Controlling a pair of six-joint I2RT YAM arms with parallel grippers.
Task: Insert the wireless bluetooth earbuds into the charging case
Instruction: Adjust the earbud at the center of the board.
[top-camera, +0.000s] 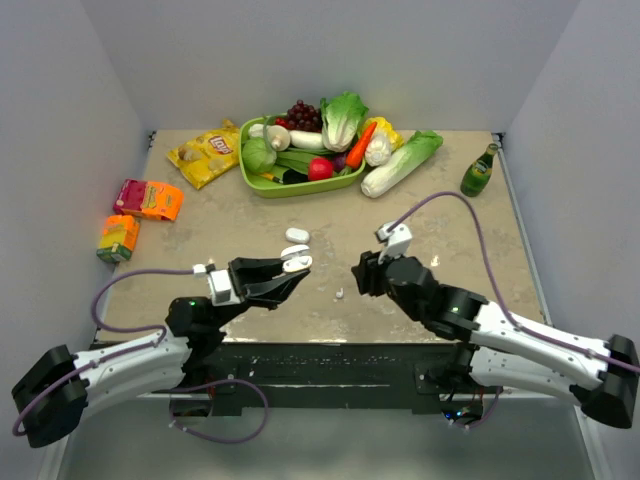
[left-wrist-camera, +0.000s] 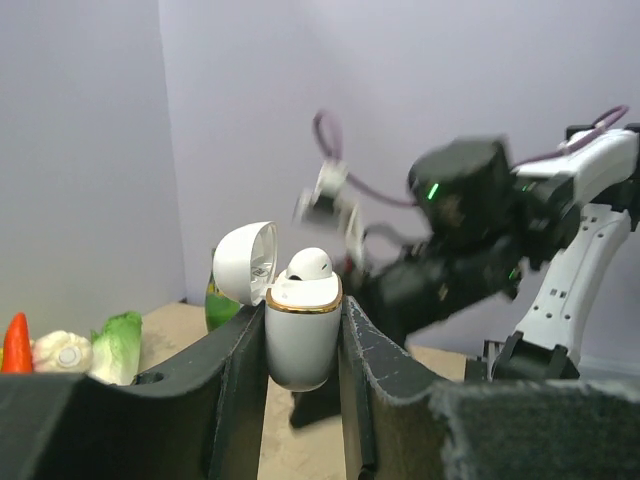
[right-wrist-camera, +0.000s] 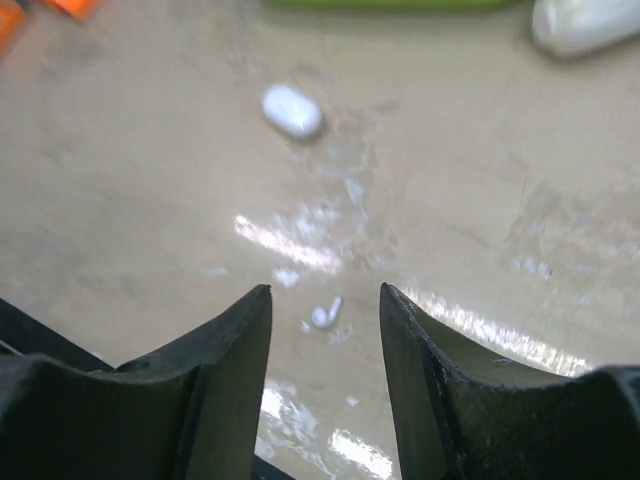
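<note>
My left gripper is clamped on the charging case. It pinches the lower body from both sides and leaves the hinged lid free and swung open toward 10 o'clock in the left wrist view. One earbud sits in the case, its rounded head poking above the gold rim. I can't tell whether the second socket is empty.

My right gripper stands parted with nothing between the fingers, hanging over the table. The loose earbud lies flat on the tabletop almost straight below the gap. In the top view that earbud is at about 5 o'clock from the held case and apart from it. A second, closed case rests on the table at 12 o'clock from the held one.

I judge the bud to be nearly weightless, hard and glossy, so it is likely to squirt out sideways under an off-centre pinch or skate on this shiny tabletop. It is far smaller than my fingers. I would come straight down with the fingers narrowed, straddle it across its short width, and close gently at the bulb end so the stem stays free to lead into the socket. The case is smooth too, so I should press down lightly when seating the bud.
</note>
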